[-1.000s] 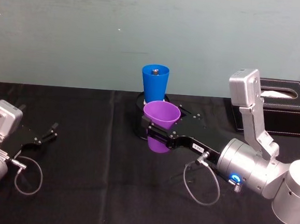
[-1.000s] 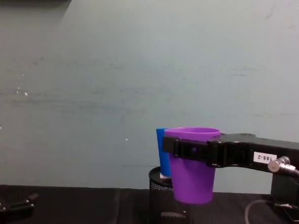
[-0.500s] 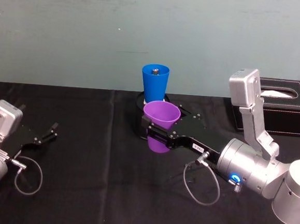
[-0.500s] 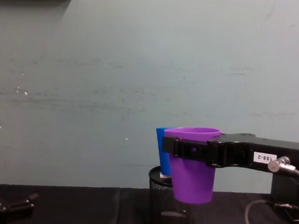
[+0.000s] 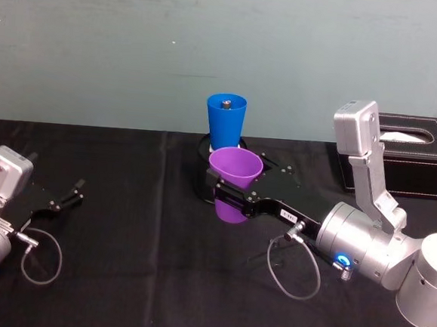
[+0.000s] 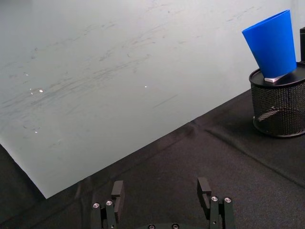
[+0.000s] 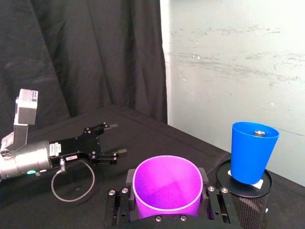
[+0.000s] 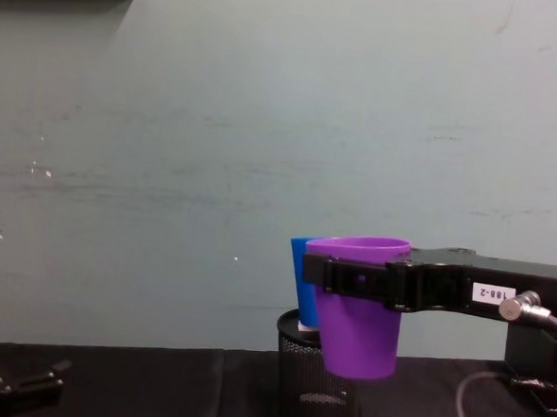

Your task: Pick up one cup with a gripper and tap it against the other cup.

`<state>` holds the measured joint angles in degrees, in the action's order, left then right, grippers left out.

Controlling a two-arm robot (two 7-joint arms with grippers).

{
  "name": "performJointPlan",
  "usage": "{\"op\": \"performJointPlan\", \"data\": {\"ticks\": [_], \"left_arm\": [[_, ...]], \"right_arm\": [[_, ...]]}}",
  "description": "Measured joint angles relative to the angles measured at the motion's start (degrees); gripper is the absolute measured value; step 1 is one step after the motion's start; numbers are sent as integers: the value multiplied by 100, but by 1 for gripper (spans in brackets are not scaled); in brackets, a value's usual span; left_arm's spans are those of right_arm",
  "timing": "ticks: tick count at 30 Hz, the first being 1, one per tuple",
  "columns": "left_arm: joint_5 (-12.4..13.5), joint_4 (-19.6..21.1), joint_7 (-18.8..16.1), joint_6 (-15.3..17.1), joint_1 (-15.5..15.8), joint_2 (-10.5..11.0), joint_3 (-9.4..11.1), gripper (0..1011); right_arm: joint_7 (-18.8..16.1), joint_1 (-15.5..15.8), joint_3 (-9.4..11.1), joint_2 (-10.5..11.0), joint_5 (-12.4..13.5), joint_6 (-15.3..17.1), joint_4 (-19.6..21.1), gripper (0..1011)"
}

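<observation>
The purple cup [image 5: 235, 169] hangs upright above the black table with my right gripper [image 5: 228, 191] shut on it below the rim, one finger on each side. The chest view shows the same black jaw [image 8: 355, 277] clamped around the purple cup [image 8: 358, 327]. Just behind it, the blue cup [image 5: 225, 122] stands on top of a black mesh pen holder [image 8: 309, 399]. In the right wrist view a gap shows between the purple cup [image 7: 167, 183] and the blue cup [image 7: 252, 152]. My left gripper [image 5: 68, 193] rests open at the far left, with nothing between its fingers.
A black tissue box [image 5: 408, 156] stands at the back right, behind my right arm. A grey-green wall closes off the table's far edge. Loose cables hang beside both wrists. Bare black cloth [image 5: 137, 240] lies between the two arms.
</observation>
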<state>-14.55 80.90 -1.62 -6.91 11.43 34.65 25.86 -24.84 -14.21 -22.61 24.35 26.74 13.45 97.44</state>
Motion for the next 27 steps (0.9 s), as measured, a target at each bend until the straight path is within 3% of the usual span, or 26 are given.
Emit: {"op": "performJointPlan", "data": {"ticks": [27], "left_arm": [[0, 0, 0, 0, 0, 0, 0, 1000]], "right_arm": [[0, 0, 0, 0, 0, 0, 0, 736]]}}
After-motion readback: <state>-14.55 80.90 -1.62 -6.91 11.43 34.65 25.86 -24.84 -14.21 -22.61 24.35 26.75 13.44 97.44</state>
